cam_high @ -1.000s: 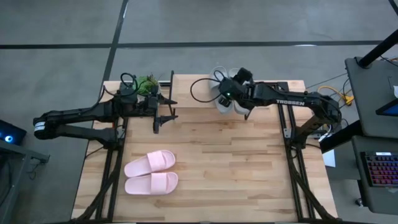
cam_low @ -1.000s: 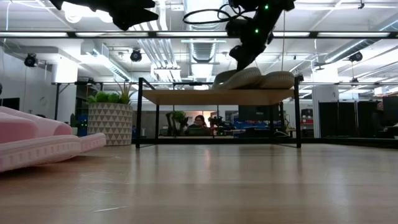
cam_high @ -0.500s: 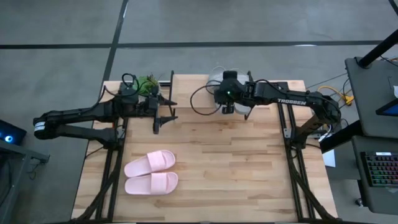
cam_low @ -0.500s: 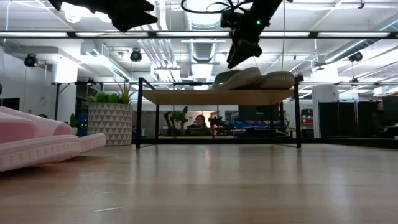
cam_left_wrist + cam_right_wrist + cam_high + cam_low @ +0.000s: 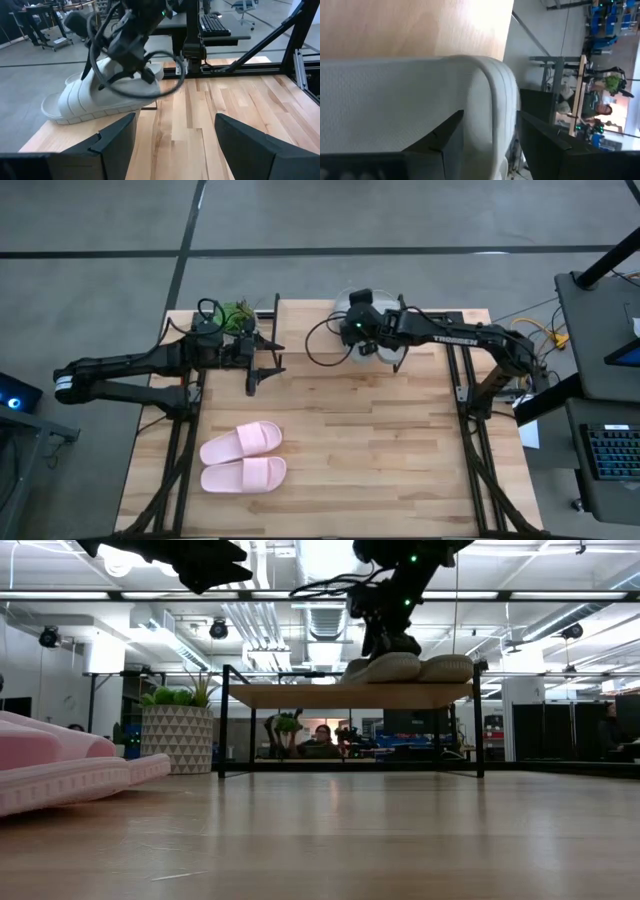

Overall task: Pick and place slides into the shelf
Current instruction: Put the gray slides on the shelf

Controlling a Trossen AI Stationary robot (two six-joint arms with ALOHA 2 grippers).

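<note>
The right gripper point(image 5: 352, 330), jaws astride a grey slide point(image 5: 100, 92) at 12 o'clock on the shelf point(image 5: 300, 695), should square it gently.

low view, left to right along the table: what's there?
Pink slides at the left edge → patterned planter with a green plant → shelf → grey-beige slides on the shelf's right half, right pincer down on them.
</note>
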